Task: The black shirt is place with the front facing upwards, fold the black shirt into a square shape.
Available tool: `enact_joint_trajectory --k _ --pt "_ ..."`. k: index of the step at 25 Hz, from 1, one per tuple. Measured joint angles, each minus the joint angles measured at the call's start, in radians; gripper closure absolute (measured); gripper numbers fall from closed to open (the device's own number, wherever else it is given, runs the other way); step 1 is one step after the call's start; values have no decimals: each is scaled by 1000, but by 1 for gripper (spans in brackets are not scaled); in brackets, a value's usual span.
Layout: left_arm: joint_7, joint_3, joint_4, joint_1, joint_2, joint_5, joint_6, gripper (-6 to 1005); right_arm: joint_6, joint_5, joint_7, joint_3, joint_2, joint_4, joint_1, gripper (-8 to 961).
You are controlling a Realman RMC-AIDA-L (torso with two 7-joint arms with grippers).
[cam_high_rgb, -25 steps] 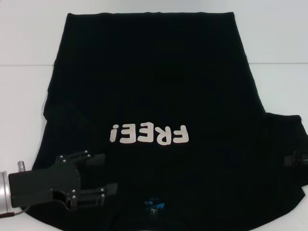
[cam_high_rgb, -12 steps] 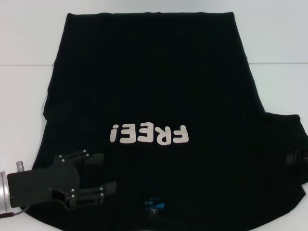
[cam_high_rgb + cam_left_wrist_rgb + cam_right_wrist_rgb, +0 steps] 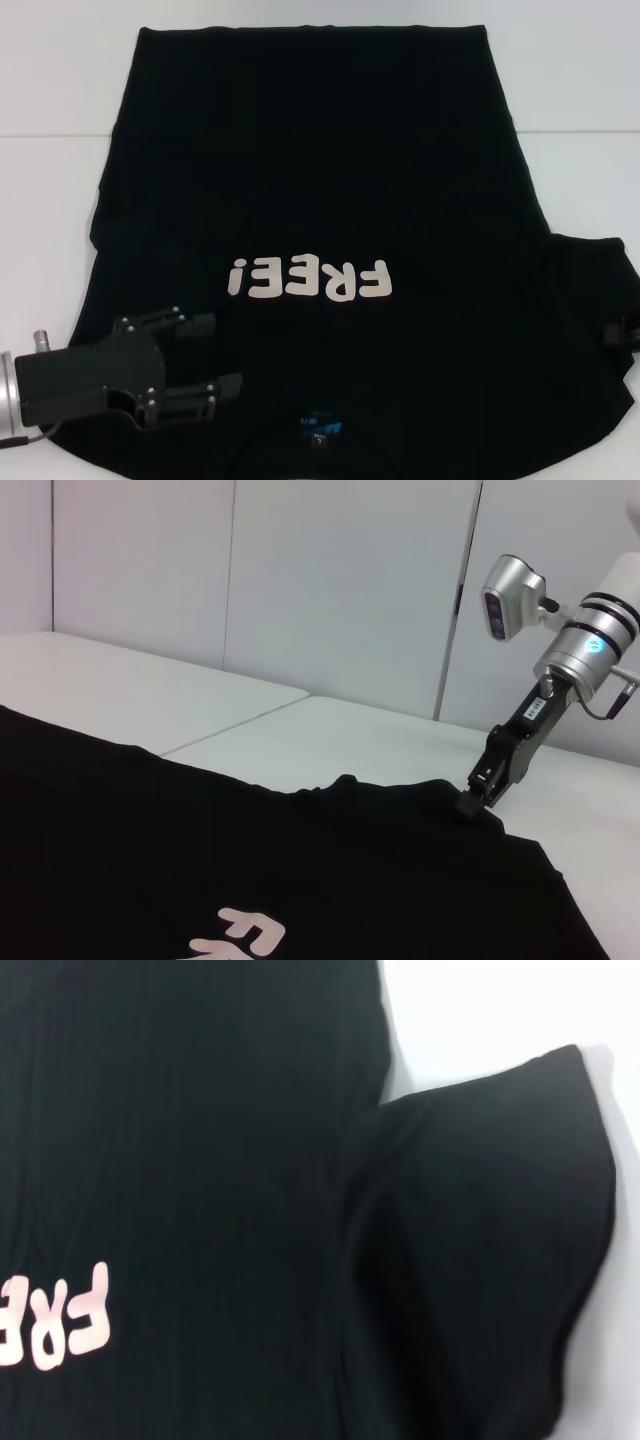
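shirt (image 3: 320, 200): black, short-sleeved, spread flat and front up on the table (image 3: 60, 90). it covers most of the table's middle. the hem lies toward the far edge, the collar toward the near edge. the cloth runs off the near edge of the head view.

lettering (image 3: 308, 279): white block "free!", seen upside down from the head, across the chest between the two sleeves. the right wrist view shows only its first letters, "fre".

neck label (image 3: 320, 428): small, blue, at the collar, close to the near edge.

right sleeve (image 3: 490, 1240): lies flat, fanned out from the body toward the table's right edge, with a few soft creases; white table shows past its cuff.

left gripper (image 3: 205, 355): low over the shirt's left shoulder area, near the table's near-left corner, pointing toward the middle. its jaws stand apart, one finger above the other in the head view, nothing between them. whether the fingers touch the cloth cannot be told.

right gripper (image 3: 470, 802): at the outer edge of the right sleeve, by the table's right edge. in the left wrist view its tip sits down on the sleeve's rim, where the cloth rises in a slight hump. the head view shows only a sliver of it at the frame's right border. whether its jaws are apart or together cannot be told.

table: white, with a seam line running across under the shirt's far half.
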Motion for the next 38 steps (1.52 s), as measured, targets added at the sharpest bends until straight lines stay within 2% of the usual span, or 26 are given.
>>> enact_joint_trajectory --k 6,8,18,24,27,38 --pt "3 -8 2 -3 0 -1 0 193 1 0 2 -6 -4 11 11 666" --pt "4 -19 2 -3 1 -1 0 193 1 0 3 -10 -5 11 12 902" --pt "3 -26 -2 -5 3 -1 0 192 2 0 12 -13 -13 4 13 935" --pt "0 -34 -2 -5 5 -2 0 192 2 4 12 -1 -27 -3 6 925" --pt "0 -43 -3 -5 6 -2 0 192 0 6 7 37 -34 -14 3 918" --pt "-3 -53 -3 -2 8 -2 0 193 -41 100 -23 72 -36 -97 6 890"
